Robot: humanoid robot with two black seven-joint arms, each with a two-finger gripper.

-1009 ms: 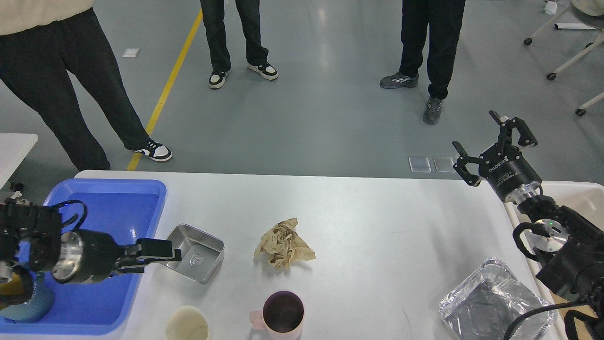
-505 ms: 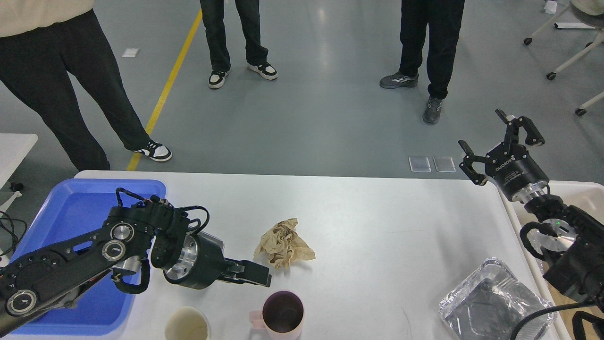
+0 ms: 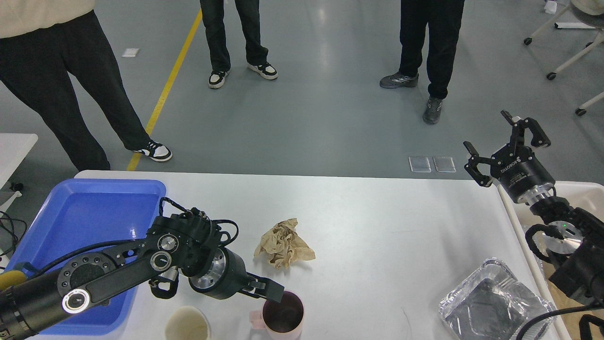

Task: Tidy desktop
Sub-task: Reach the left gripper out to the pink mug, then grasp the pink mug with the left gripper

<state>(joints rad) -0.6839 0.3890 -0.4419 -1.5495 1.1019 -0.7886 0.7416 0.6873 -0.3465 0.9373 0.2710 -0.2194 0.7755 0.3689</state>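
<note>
The white desktop (image 3: 377,222) carries a crumpled brown paper (image 3: 283,243) near its middle. A pink cup (image 3: 283,315) with a dark inside and a cream cup (image 3: 187,324) stand at the front edge. A crinkled foil tray (image 3: 495,302) lies at the front right. My left gripper (image 3: 272,293) reaches in from the left, its fingertips at the pink cup's far-left rim. Its fingers are open but overlap in my view and I cannot tell them apart. My right gripper (image 3: 506,144) is open and empty, raised past the table's far right corner.
A blue plastic tray (image 3: 85,212) sits at the table's left end, partly under my left arm. A cream-white bin (image 3: 583,193) stands beside the right edge. Three people stand on the grey floor beyond the table.
My left arm has swung right from over the blue tray, past a steel tin it now hides, to the pink cup. My right gripper has drifted slightly right.
</note>
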